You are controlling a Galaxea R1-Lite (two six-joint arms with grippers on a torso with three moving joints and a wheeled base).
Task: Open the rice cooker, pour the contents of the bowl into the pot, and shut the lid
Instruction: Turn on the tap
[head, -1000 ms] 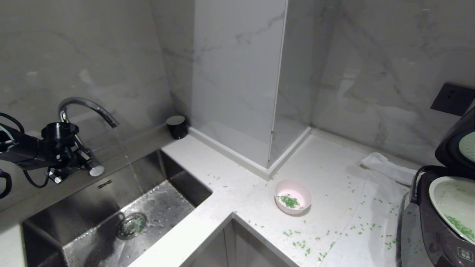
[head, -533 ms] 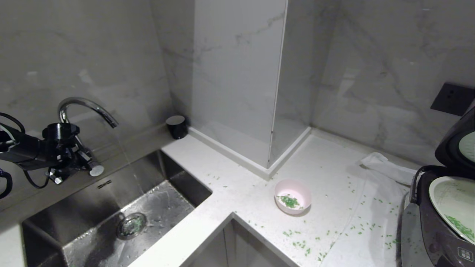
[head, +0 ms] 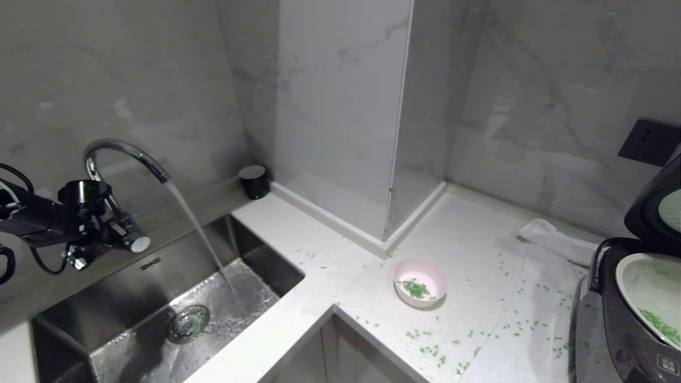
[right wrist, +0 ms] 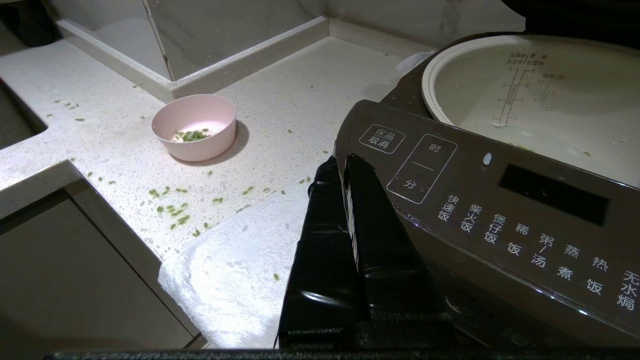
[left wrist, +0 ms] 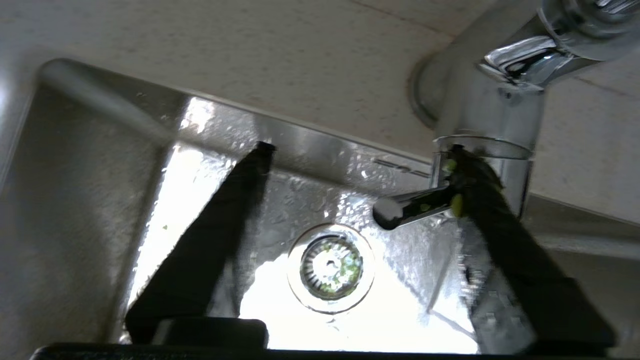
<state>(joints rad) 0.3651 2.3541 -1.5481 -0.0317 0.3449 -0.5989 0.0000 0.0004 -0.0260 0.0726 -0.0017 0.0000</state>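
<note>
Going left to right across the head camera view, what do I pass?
left gripper → faucet → sink drain → black cup → pink bowl → white cloth → rice cooker with its lid up.

1 bowl point(head: 420, 282), 1 rice cooker point(right wrist: 500, 210), 1 pot point(right wrist: 545, 95), 1 tap point(head: 125, 154), 1 sink point(head: 159, 314), 2 cloths point(head: 556, 240).

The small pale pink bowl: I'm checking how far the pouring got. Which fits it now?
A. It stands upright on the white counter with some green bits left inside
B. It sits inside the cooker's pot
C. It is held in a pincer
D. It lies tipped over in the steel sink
A: the small pale pink bowl stands upright on the white counter, some green bits inside, no pincer near.
</note>
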